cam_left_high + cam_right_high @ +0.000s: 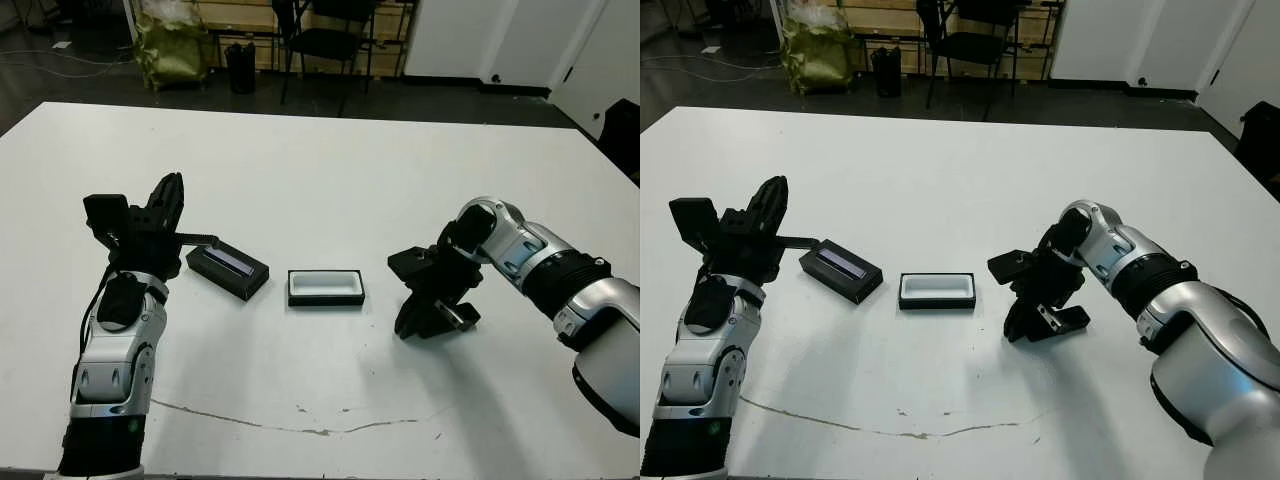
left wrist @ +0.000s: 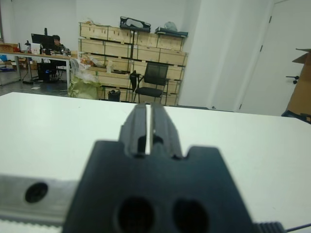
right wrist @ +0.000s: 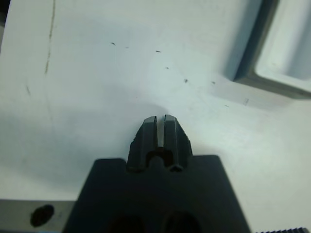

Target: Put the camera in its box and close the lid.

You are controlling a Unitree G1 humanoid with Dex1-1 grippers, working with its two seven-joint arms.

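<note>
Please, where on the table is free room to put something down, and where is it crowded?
Free: the wide far half of the table and the near strip before the box. Crowded: the middle row, where the left gripper, lid, box and right gripper stand close.

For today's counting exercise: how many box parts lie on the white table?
2: the lid near the left gripper, the white-lined tray mid-table. The right gripper hides no more.
</note>
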